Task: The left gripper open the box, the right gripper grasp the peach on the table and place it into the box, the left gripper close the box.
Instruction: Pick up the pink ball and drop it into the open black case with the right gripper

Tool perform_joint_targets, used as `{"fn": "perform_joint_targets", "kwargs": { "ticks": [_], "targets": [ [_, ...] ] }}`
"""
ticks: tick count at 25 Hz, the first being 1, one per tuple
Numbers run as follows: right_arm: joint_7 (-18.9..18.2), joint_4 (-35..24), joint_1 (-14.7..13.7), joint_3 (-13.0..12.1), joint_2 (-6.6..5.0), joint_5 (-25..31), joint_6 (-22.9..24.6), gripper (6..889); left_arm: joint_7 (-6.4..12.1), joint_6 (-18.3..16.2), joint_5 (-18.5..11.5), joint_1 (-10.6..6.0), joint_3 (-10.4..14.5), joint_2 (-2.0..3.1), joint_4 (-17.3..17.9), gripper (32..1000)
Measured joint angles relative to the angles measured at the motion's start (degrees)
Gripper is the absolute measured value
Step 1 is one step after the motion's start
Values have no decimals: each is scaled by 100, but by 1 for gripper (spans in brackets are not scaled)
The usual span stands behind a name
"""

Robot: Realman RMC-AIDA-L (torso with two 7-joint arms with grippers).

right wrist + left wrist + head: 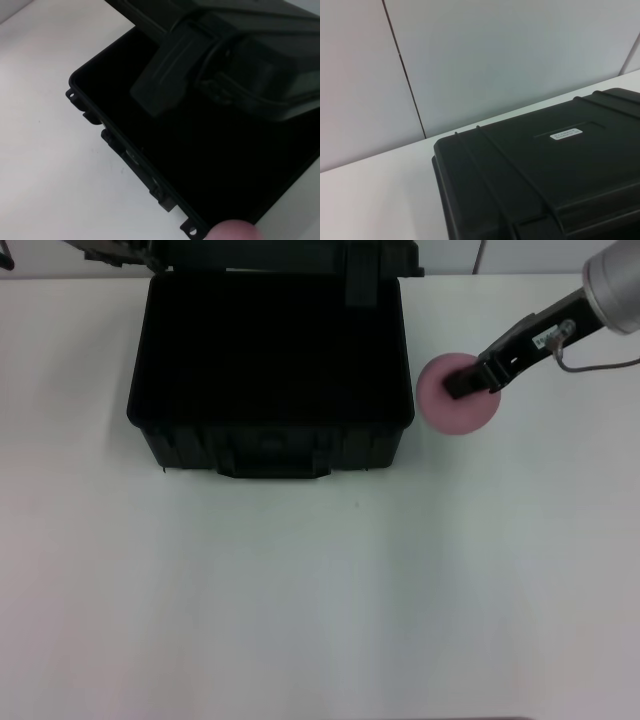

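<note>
Peach on desk, just right of open box; gripped by right pincer.

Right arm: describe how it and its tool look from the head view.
The right arm is a thick silver-grey cylinder with a rounded end. From it runs a slim black link bearing a small white label, and a thin grey cable loops beside it. It ends in the right tool, narrow and black. The left gripper shows at the top-left edge of the head view.

The box gapes open upward; its raised lid blocks the rear.
</note>
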Motion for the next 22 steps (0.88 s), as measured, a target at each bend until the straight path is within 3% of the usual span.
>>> {"fn": "perform_joint_targets", "kwargs": {
  "ticks": [13, 22],
  "targets": [
    [-535, 326, -2, 0, 3, 376, -650, 37, 0, 4, 8, -3, 0, 0, 74, 405],
    [-1170, 643, -5, 5, 142, 663, -1025, 39, 0, 4, 8, 0, -8, 0, 79, 404]
  ]
}}
